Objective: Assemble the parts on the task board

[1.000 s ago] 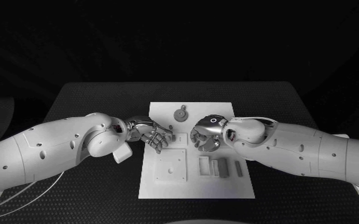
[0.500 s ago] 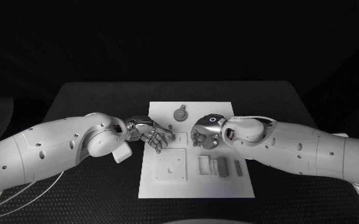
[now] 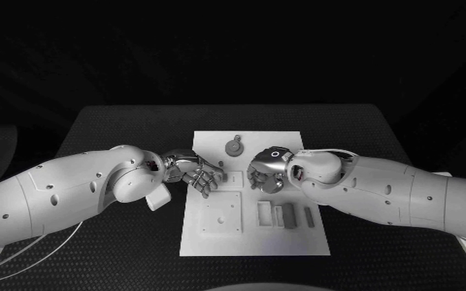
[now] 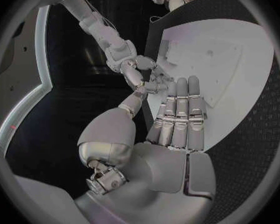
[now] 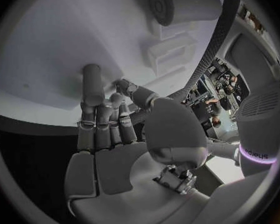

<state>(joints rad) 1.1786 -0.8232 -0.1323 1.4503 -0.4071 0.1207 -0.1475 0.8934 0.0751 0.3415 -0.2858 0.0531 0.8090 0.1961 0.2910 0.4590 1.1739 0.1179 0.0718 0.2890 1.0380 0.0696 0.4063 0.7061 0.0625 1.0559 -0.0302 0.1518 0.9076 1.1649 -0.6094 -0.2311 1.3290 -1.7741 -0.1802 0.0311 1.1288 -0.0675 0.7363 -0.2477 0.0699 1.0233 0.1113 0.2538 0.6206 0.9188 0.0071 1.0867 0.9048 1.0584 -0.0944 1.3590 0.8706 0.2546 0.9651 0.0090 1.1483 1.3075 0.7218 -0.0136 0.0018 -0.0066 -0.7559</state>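
Left hand [image 3: 199, 175]: fingers [image 4: 180, 112] straight and pressed side by side, nothing between them, over the left edge of the task board [image 3: 291, 240]; whether they touch the board cannot be told.

Right hand [image 3: 264, 173]: fingers [image 5: 102, 117] curled close together over the middle of the board, holding nothing visible; thumb tip close to the fingertips. The two hands face each other, near but apart, with a small raised block [image 3: 234, 180] on the board between them.

Parts on the board: round grey disc with a stub [image 3: 234, 147], at the far edge, just beyond both hands; square recessed plate [image 3: 222, 214], near left; row of upright rectangular pieces [image 3: 279, 215], near right, with a thin grey bar [image 3: 310, 217] at the right end.

Task board: white, centred on the black worktop [image 3: 126, 126].
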